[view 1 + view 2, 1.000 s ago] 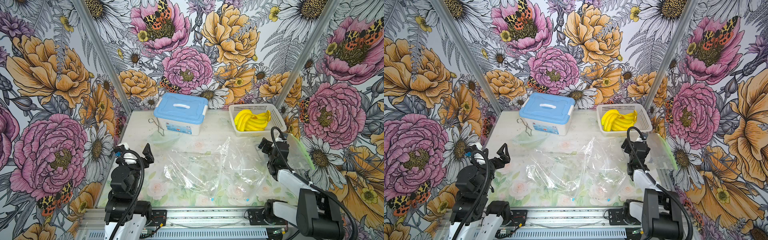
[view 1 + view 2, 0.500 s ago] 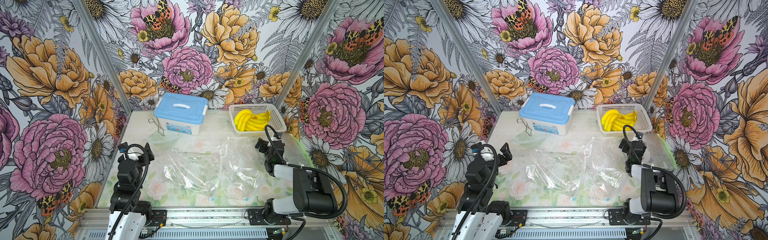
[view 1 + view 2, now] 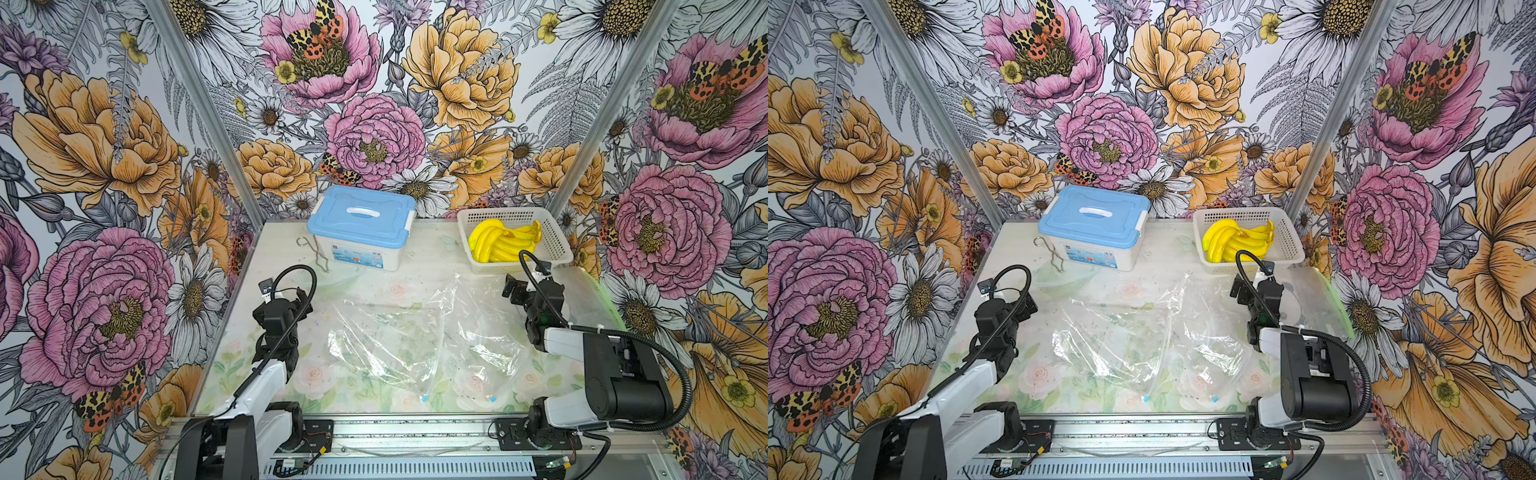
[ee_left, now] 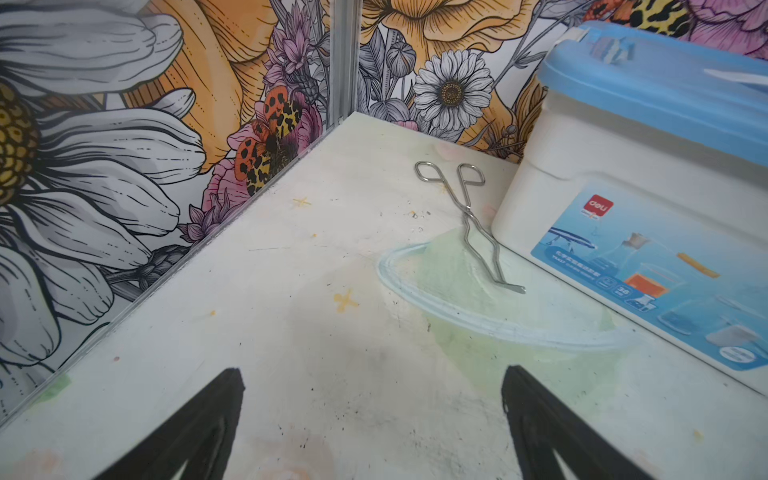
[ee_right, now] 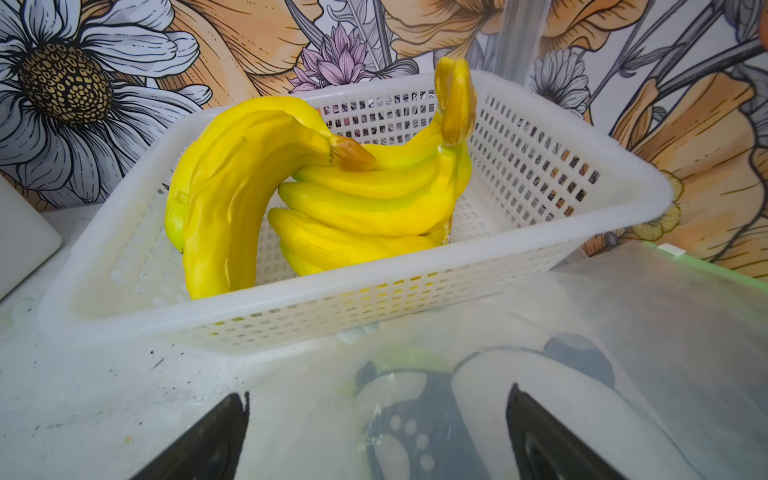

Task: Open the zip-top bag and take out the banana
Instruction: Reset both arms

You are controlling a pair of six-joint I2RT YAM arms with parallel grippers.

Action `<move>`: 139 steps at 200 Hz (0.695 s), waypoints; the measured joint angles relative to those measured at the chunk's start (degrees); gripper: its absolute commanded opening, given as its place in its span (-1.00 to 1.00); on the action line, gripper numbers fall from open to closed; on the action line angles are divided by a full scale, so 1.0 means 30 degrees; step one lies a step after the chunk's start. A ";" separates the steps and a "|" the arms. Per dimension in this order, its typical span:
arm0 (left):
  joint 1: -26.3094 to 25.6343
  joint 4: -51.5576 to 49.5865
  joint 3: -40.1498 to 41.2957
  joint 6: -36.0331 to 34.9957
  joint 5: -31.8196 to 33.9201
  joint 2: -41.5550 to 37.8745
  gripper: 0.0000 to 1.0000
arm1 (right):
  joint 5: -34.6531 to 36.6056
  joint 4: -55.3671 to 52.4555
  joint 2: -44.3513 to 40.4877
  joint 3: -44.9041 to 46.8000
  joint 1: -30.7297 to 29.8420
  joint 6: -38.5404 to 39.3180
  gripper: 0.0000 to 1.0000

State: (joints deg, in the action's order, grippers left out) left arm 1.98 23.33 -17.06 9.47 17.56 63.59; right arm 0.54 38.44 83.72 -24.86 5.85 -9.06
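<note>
Bananas: yellow bunches piled in the white basket, back right of the table.
Zip-top bags: clear, crumpled, lying mid-table between the arms, touched by neither.
Left fingers: spread wide, empty, over bare table.
Right fingers: spread wide, empty, facing the basket.
Green-edged bag: flat beside the basket, below the right fingers; contents unclear.

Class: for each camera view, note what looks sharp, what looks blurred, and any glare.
In both top views the clear bags show only by creases and glints; left wrist view: tongs sharp, fingertips blurred; right wrist view: bananas crisp, near plastic hazy.
</note>
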 measured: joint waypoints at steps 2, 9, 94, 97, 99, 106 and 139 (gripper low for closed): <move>0.0044 0.0211 -0.0036 -0.0036 -0.0022 0.0284 0.97 | -0.0022 0.0000 0.0022 -0.0036 -0.0029 0.0051 0.99; 0.0117 0.0918 -0.0146 -0.0175 -0.0153 0.1151 0.97 | -0.0138 0.0015 0.0124 -0.0117 -0.0109 0.0138 0.99; 0.0284 0.7461 -0.0933 -0.1508 -0.2900 0.6317 0.97 | -0.0925 -0.0291 0.0823 -0.0794 -0.0466 0.0911 0.99; 0.0284 0.7708 -0.0911 -0.1530 -0.3031 0.6411 0.97 | -0.0925 -0.0291 0.0823 -0.0794 -0.0466 0.0918 0.99; 0.0284 0.7890 -0.0874 -0.1596 -0.3126 0.6499 0.97 | -0.0925 -0.0291 0.0823 -0.0794 -0.0466 0.0911 0.99; 0.0284 0.8502 -0.0765 -0.1705 -0.3446 0.6761 0.97 | -0.0933 -0.0299 0.0823 -0.0794 -0.0466 0.0918 0.99; 0.0510 1.1511 0.0299 -0.1938 -0.4830 0.8306 0.97 | -0.0976 -0.0277 0.0823 -0.0794 -0.0466 0.0925 0.99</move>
State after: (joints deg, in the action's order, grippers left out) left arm 3.51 57.87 -16.16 3.66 3.07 88.51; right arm -2.39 37.60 86.19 -27.24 4.45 -6.28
